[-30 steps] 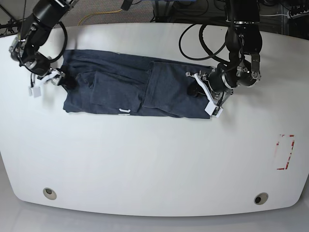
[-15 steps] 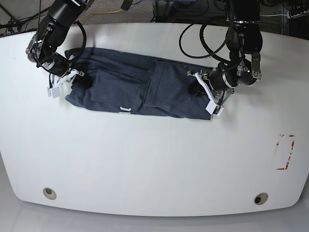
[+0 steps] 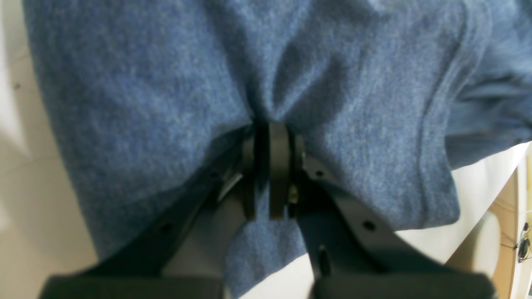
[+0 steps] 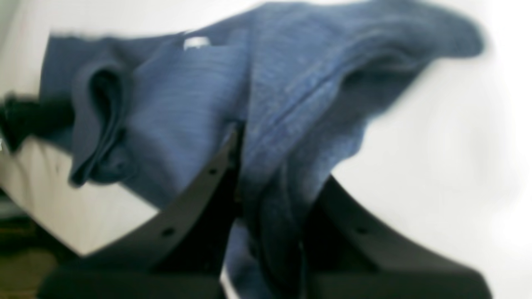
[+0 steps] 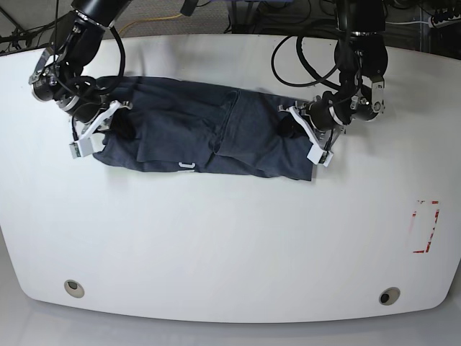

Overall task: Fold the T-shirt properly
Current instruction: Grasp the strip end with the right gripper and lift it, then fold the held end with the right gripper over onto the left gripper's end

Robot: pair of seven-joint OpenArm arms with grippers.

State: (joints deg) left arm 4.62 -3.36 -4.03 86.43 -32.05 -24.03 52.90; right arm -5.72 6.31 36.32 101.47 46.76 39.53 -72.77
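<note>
A broad white table (image 5: pixel 230 238) with rounded corners filled most of the base view, evenly lit. Two round fittings (image 5: pixel 73 287) sat near its near corners, and a red-and-white marking (image 5: pixel 426 227) lay toward the right edge. Beyond the far edge, dark cables (image 5: pixel 288 9) and a yellow cord (image 5: pixel 155 21) crossed grey floor.

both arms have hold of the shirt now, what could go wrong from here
1. The right gripper pinches a thin bit of the T-shirt, and lifting may drag the earlier fold open.
2. The left gripper holds only a small pinch near the hem; a hard pull could let the cloth slip out.
3. The shirt already lies rumpled, with a flap overlapping mid-body. Uneven lifting by the two arms may leave the next fold skewed.
</note>
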